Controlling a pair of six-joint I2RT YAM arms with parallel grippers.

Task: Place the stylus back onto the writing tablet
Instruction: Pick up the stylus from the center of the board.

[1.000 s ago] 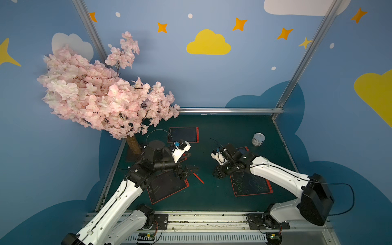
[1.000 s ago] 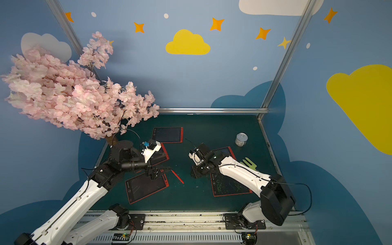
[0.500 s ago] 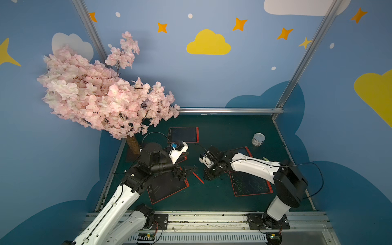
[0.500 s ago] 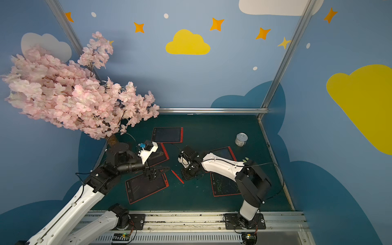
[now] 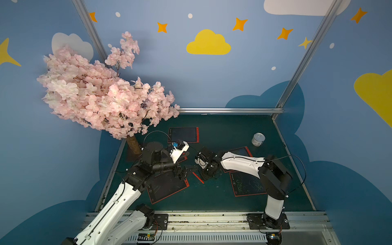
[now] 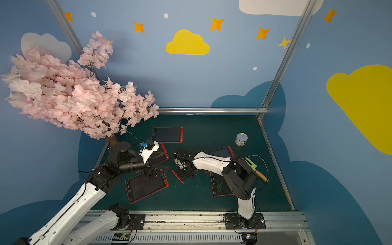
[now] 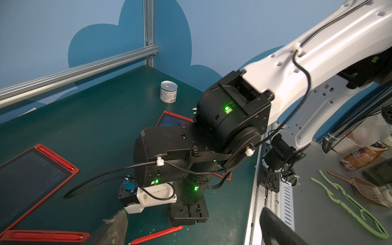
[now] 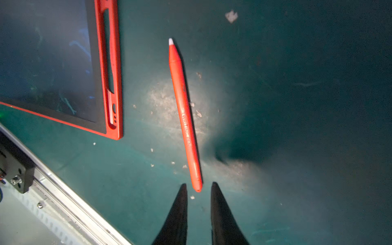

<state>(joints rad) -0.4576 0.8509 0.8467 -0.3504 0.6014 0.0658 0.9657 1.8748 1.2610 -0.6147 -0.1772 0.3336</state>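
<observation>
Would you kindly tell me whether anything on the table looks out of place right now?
Yes: the red stylus lies loose on the green mat beside a writing tablet whose pen slot looks empty. Pale crumbs are scattered around it.

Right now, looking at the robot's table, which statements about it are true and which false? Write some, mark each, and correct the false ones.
1. The red plastic stylus lies flat on the dark green table mat. True.
2. The right gripper is clamped on the stylus. False: the stylus lies free, and the fingertips stand either side of its blunt end with gaps showing.
3. The small silver tin can stands upright on the mat. True.
4. The left gripper is shut. False: its jaws stand wide open and hold nothing.
</observation>
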